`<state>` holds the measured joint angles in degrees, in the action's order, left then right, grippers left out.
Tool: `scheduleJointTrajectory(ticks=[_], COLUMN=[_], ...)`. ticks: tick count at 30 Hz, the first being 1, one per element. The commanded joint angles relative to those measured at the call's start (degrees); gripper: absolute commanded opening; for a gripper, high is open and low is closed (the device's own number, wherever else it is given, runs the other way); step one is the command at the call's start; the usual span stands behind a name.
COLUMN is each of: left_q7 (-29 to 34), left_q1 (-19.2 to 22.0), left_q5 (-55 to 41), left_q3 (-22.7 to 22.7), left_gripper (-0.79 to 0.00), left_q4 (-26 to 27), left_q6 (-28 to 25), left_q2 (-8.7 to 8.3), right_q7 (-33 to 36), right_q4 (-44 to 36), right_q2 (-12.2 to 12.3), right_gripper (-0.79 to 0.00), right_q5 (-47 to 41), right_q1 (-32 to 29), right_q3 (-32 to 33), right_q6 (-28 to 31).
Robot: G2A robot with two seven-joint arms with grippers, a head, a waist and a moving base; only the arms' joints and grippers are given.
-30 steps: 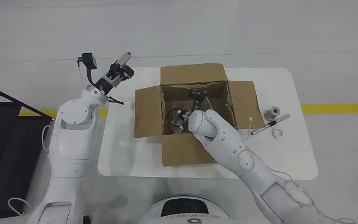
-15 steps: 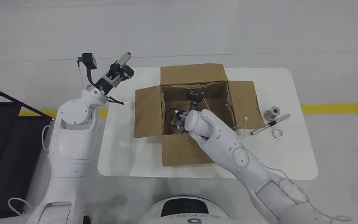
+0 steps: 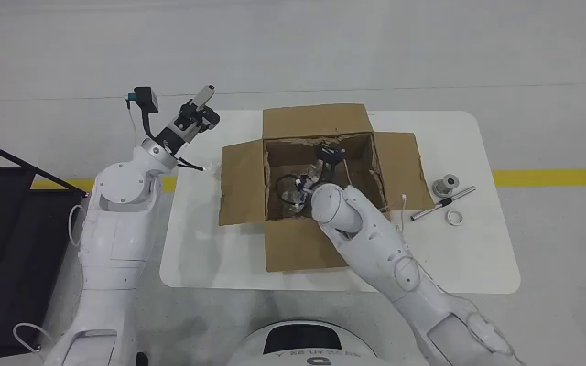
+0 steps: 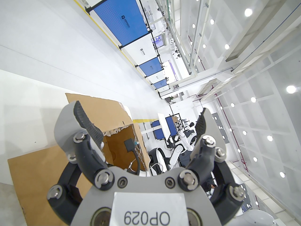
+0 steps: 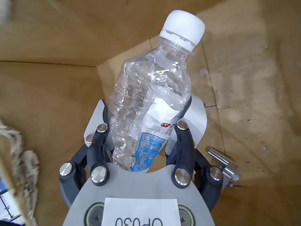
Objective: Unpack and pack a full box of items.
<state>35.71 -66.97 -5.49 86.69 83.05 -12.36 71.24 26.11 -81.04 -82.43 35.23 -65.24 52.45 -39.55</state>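
An open cardboard box (image 3: 298,247) sits mid-table with its flaps spread. My right arm (image 3: 348,215) reaches down into it. Inside, my right gripper (image 5: 148,111) is shut on a clear plastic bottle (image 5: 152,83) with a white cap, gripping around its labelled lower half, above the brown box floor (image 5: 235,71). My left gripper (image 3: 203,99) is raised beyond the table's far left corner, open and holding nothing. The left wrist view shows its fingers (image 4: 84,121) spread, with the box (image 4: 112,116) beyond them.
My right gripper's black cable (image 3: 284,188) and camera are in the box. A small metal part (image 5: 223,163) is near the bottle. On the table to the box's right lie a metal cylinder (image 3: 445,186), a thin rod (image 3: 442,203) and a small ring (image 3: 454,217).
My right arm swung slightly left inside the box, then came back to the right. The left arm has stayed still.
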Motion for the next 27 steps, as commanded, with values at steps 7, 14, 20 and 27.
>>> scheduleJointTrajectory(ticks=[7, 14, 20, 27], left_q7=[0.0, 0.0, 0.0, 0.0], left_q1=[0.01, 0.01, 0.01, 0.01], left_q5=[-0.04, -0.04, -0.04, -0.04], left_q3=[0.0, 0.0, 0.0, 0.0], left_gripper=[0.0, 0.0, 0.0, 0.0], left_q4=[-0.02, -0.02, -0.02, -0.02], left_q6=[0.01, 0.01, 0.01, 0.01], left_q2=[0.0, 0.0, 0.0, 0.0], right_q7=[-3.45, -8.97, -11.46, -11.46], right_q4=[-17.88, -33.36, -41.21, -41.21], right_q2=[2.76, 4.6, 5.53, 5.53], right_gripper=[-0.785, -0.785, -0.785, -0.785], right_q5=[6.26, 8.3, 4.68, 4.68], right_q1=[-11.63, -22.51, -30.55, -30.55], right_q3=[6.88, 14.62, 20.98, 20.98], right_q6=[5.14, 14.29, 21.92, 21.92])
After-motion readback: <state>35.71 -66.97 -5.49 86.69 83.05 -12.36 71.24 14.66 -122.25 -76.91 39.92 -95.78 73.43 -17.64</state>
